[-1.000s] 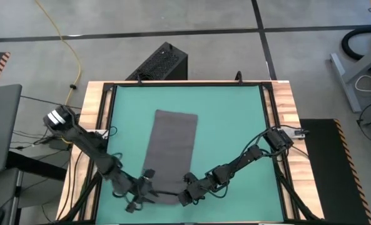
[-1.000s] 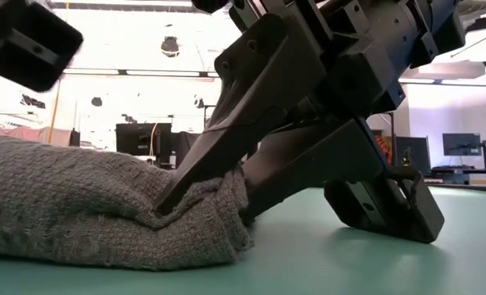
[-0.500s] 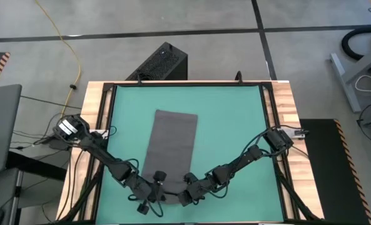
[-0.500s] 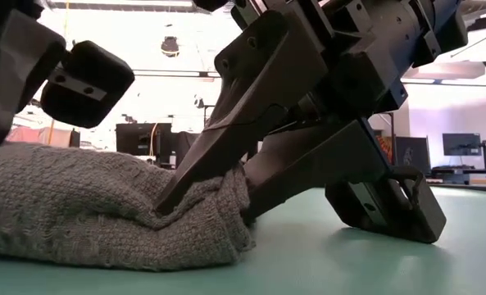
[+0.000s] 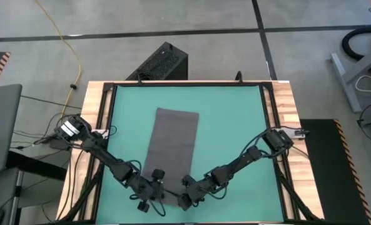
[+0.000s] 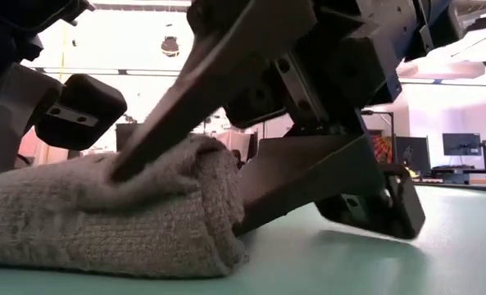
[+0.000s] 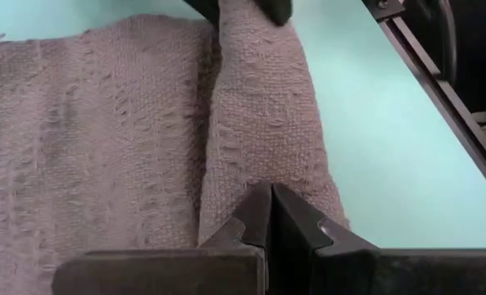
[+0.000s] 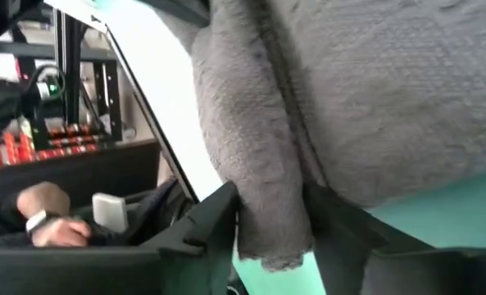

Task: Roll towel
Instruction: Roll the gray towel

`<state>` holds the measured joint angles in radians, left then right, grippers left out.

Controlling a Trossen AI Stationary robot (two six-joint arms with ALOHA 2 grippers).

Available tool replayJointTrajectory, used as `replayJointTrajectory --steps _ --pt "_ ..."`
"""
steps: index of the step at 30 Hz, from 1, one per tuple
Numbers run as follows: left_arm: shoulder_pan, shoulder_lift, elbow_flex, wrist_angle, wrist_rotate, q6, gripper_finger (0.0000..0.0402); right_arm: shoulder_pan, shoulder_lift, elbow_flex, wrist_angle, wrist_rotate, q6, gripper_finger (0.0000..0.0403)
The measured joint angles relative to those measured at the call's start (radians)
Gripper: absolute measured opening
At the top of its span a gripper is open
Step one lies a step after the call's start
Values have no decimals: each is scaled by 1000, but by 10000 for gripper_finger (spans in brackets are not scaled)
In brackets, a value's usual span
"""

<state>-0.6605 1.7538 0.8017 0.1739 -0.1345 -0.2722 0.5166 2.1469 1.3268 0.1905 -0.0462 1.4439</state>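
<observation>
Green matting covers the wood-edged table, with grey floor beyond. On it lies the dark grey rectangular cloth towel, long axis running away from the arms, its near end folded into a thick roll. At that roll's left end, the left gripper shows its fingers pressed together against the fold. At the right end, the right gripper pinches the rolled edge between its fingers. Beyond the table, a person's hand rests.
</observation>
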Motion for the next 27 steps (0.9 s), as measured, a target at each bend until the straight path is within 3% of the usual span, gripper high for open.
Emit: replayJointTrajectory --steps 7,13,16,21,27 --pt "28 0 0 -32 41 -12 0 10 -83 4 -175 -6 -47 223" --pt "78 0 0 -41 131 -4 0 41 -144 4 -297 39 -184 229" --pt "121 0 0 -42 194 7 0 70 -150 5 -270 128 -349 227" --pt "187 0 0 -54 320 17 0 128 -147 6 -202 307 -804 226" --pt "236 0 -1 -100 404 0 0 146 -145 6 -176 482 -1059 226"
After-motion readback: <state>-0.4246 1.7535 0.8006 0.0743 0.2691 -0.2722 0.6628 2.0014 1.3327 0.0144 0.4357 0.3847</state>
